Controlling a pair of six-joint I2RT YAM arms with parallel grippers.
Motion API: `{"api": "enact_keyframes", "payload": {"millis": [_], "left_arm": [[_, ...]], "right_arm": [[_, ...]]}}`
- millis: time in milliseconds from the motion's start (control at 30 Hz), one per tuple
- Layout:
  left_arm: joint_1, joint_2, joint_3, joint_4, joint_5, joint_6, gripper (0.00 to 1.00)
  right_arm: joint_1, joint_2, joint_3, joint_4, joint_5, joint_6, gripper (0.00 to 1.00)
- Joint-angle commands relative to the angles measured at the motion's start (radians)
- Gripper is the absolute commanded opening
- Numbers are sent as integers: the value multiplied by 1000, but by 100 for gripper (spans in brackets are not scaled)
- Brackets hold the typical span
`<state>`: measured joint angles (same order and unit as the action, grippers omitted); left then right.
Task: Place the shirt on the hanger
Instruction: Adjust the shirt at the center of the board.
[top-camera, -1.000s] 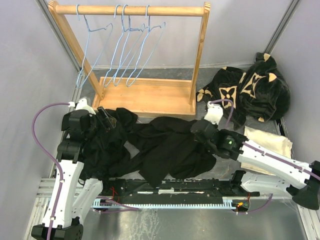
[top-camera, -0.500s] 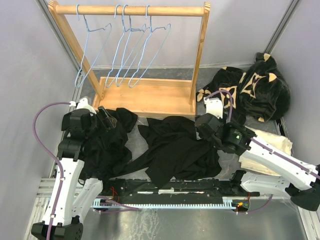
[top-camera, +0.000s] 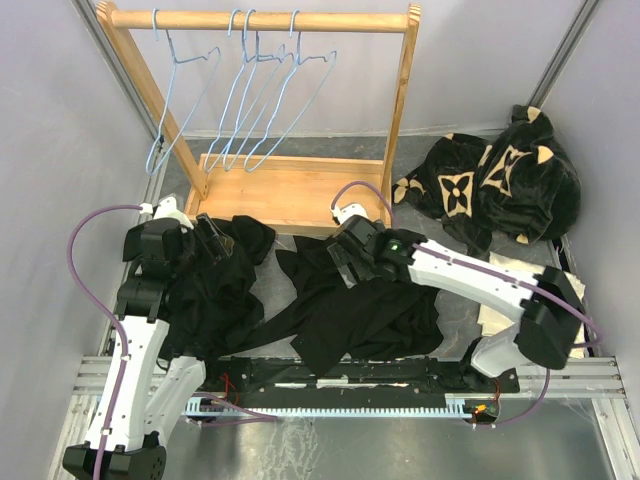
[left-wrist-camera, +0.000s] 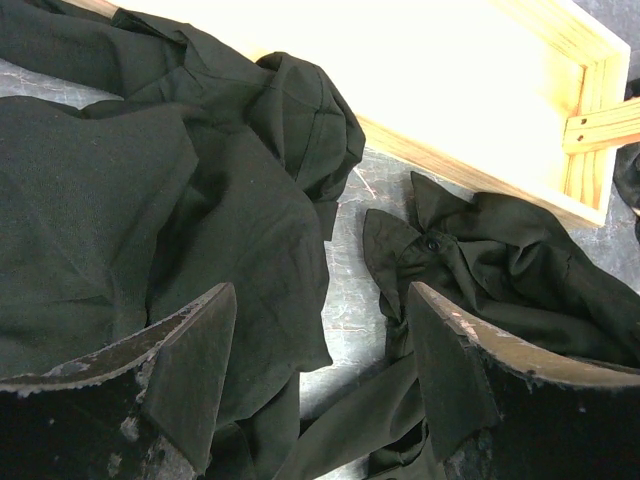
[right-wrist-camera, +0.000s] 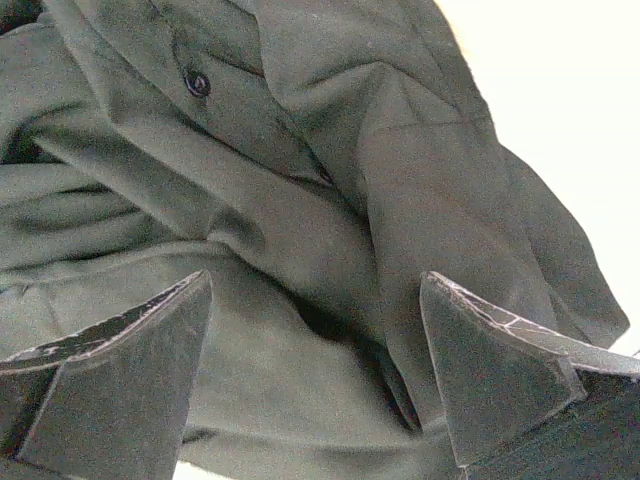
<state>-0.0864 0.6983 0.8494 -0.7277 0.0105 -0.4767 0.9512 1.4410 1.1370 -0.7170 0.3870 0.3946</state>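
The black shirt (top-camera: 370, 310) lies crumpled on the table's middle, and its buttoned front fills the right wrist view (right-wrist-camera: 300, 180). My right gripper (top-camera: 341, 264) hovers open just above the shirt's far left part, with nothing between its jaws (right-wrist-camera: 315, 285). Several light-blue wire hangers (top-camera: 250, 110) hang from the wooden rack's top rail. My left gripper (top-camera: 212, 238) stands open over a second black garment (top-camera: 215, 290), empty (left-wrist-camera: 320, 300). The left wrist view has this garment (left-wrist-camera: 150, 200) at left and the shirt (left-wrist-camera: 500, 270) at right.
The wooden rack's base tray (top-camera: 290, 190) sits just behind both garments, its corner in the left wrist view (left-wrist-camera: 590, 130). A black plush garment with tan flowers (top-camera: 490, 185) lies at the back right. A cream cloth (top-camera: 495, 318) lies under the right arm.
My right gripper has opened and let go of the shirt, then swung left to hover over its far left part. The shirt has shifted a little to the right. The left arm has not moved.
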Motion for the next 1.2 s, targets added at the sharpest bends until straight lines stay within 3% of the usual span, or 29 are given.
{"api": "enact_keyframes", "payload": {"millis": [0, 200, 467, 700, 833, 1000, 1067, 1167], "left_arm": [[1, -14, 1, 39, 22, 20, 76], [1, -19, -4, 45, 20, 16, 76], [1, -19, -7, 49, 21, 15, 76], [1, -20, -7, 50, 22, 16, 76], [1, -26, -8, 51, 21, 15, 76], [1, -24, -9, 50, 22, 15, 76], [1, -26, -9, 51, 22, 15, 76], [1, -28, -9, 51, 22, 15, 76]], "right_arm": [[-27, 84, 48, 122, -30, -37, 92], [-40, 186, 76, 56, 59, -49, 81], [-40, -42, 16, 25, 209, -18, 16], [-40, -352, 26, 111, 208, -35, 0], [-41, -416, 62, 114, 211, -50, 3], [-42, -280, 95, 78, 14, -82, 57], [-42, -198, 93, 101, -75, -88, 69], [-42, -77, 103, 145, -155, -108, 77]]}}
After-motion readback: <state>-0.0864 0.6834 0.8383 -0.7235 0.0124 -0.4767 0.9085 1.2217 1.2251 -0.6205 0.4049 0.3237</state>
